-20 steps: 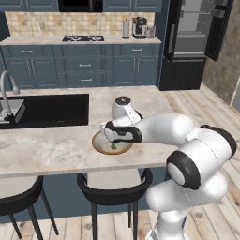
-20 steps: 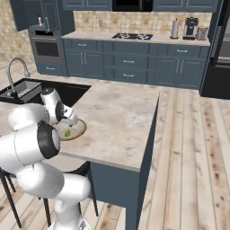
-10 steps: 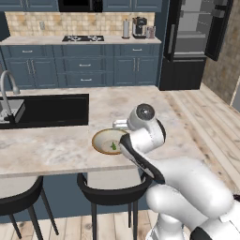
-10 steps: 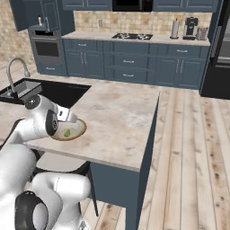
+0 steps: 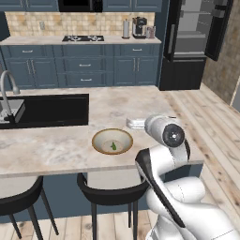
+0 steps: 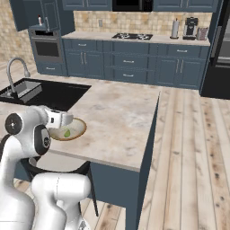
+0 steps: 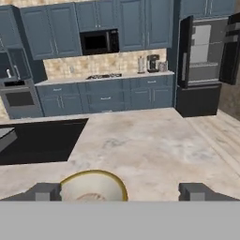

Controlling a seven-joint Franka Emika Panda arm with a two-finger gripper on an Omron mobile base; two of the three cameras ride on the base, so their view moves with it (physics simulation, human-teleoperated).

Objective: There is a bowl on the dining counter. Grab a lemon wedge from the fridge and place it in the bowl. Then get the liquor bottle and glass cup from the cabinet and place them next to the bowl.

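Note:
The tan bowl (image 5: 112, 141) sits near the front edge of the dining counter (image 5: 70, 145), with a green lemon wedge (image 5: 113, 146) lying inside it. The bowl (image 6: 67, 130) and the wedge (image 6: 67, 133) also appear in the right base view. My gripper (image 5: 134, 123) hovers just right of the bowl and a little above it, open and empty. In the hand view its fingertips (image 7: 44, 191) stand wide apart over the bowl's rim (image 7: 96, 176). A small bottle shape (image 6: 40, 20) stands in the open upper cabinet (image 6: 47, 18). The glass cup is hidden.
The fridge (image 5: 197, 42) stands with its door open at the back right. A sink (image 5: 44, 110) with a faucet (image 5: 7, 89) is set in the counter's left part. Stools (image 5: 110, 187) stand under the front edge. Wood floor lies to the right.
My arm has drawn back from over the bowl, and the hand has risen and turned toward the far kitchen. The lemon wedge stays in the bowl. The jaws stayed open.

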